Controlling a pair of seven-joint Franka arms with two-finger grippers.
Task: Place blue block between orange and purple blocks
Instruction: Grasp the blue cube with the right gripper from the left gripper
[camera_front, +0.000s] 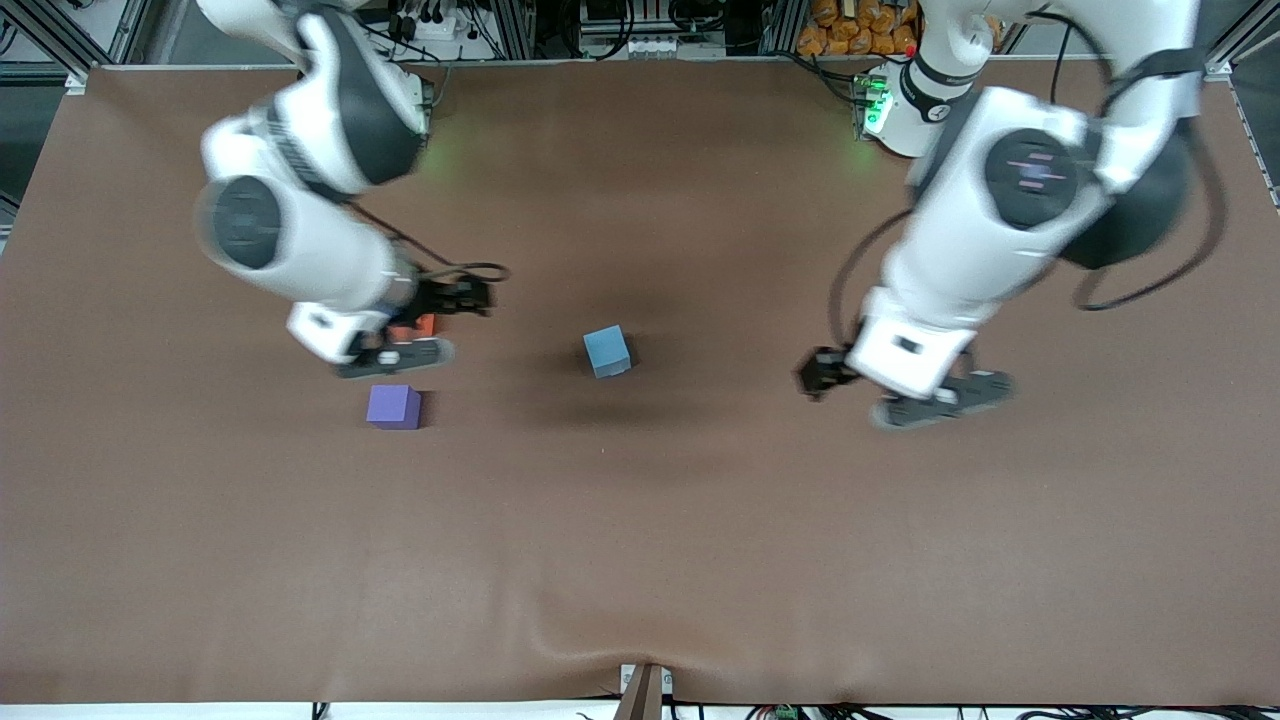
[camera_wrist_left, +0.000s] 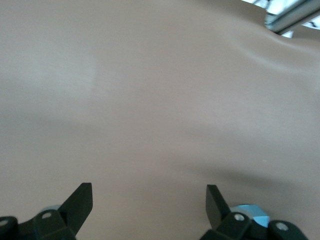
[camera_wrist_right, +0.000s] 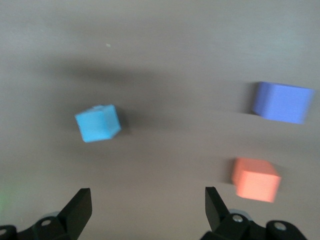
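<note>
The light blue block (camera_front: 607, 351) sits alone near the table's middle. The purple block (camera_front: 393, 407) lies toward the right arm's end, and the orange block (camera_front: 424, 325) lies a little farther from the front camera, mostly hidden under the right arm's hand. My right gripper (camera_front: 395, 352) hangs over the orange block, open and empty. The right wrist view shows the blue block (camera_wrist_right: 98, 123), the purple block (camera_wrist_right: 282, 102) and the orange block (camera_wrist_right: 255, 179) ahead of the open right gripper (camera_wrist_right: 148, 205). My left gripper (camera_front: 925, 395) is open and empty over bare table toward the left arm's end; in its wrist view (camera_wrist_left: 149, 202) mostly cloth shows, with part of the blue block by a finger.
A brown cloth (camera_front: 640, 560) covers the whole table, with a slight wrinkle at its front edge. Cables and equipment line the edge by the robot bases.
</note>
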